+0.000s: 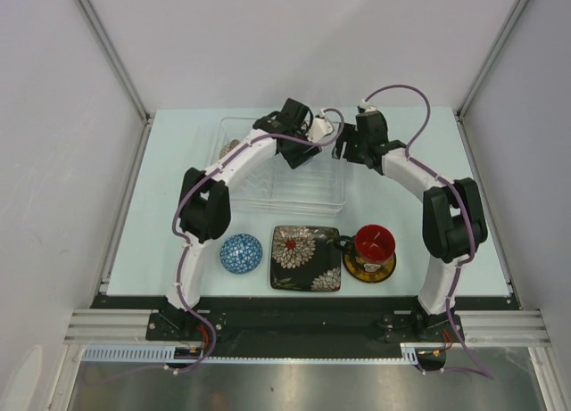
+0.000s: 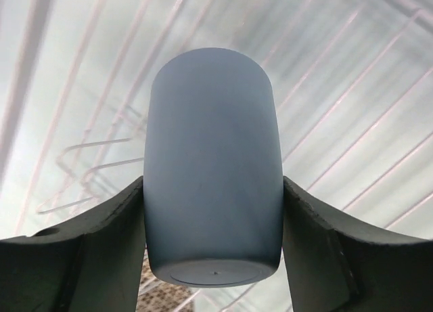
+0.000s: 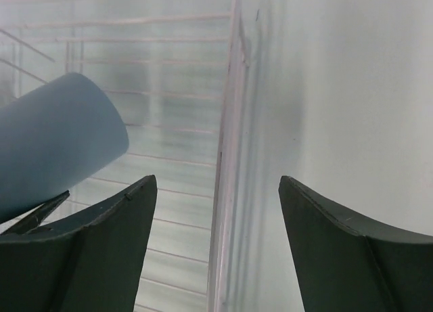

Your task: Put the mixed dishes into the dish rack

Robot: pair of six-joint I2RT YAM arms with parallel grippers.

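One pale blue cup sits clenched in left claw; right claw released.

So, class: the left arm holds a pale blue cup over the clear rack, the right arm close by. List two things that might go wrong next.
1. The pale blue cup is gripped only by its smooth sides between the left fingers; it could slip onto the dish rack's ridges.
2. The right fingers hang open close beside the cup, so the two might collide.
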